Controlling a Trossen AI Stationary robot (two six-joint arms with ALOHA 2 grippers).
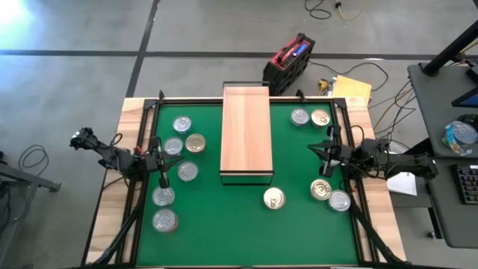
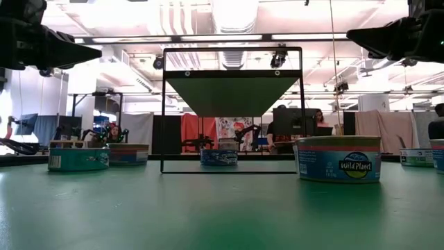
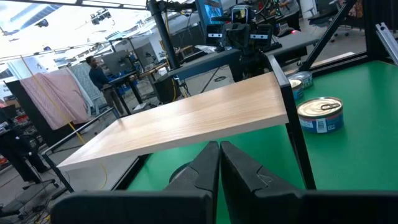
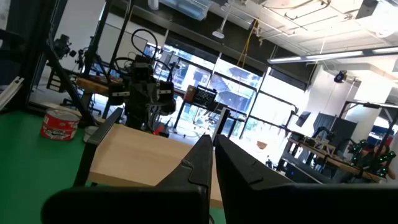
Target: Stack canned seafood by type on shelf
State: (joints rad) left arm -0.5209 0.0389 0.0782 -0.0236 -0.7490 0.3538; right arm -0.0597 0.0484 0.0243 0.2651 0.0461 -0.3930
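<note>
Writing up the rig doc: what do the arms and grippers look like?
Two matching black arms of jointed segments. The left gripper and right gripper each end in two dark, matte, wedge-shaped fingers tapering to narrow tips. No visible markings. Thin dark cabling shows by the left arm.

A green mat (image 1: 246, 224) carries the shelf (image 1: 245, 131) midway between both grippers. Six cans (image 1: 173, 146) lie around the left gripper (image 1: 163, 179), five cans (image 1: 321, 190) near the right gripper (image 1: 325, 169).
</note>
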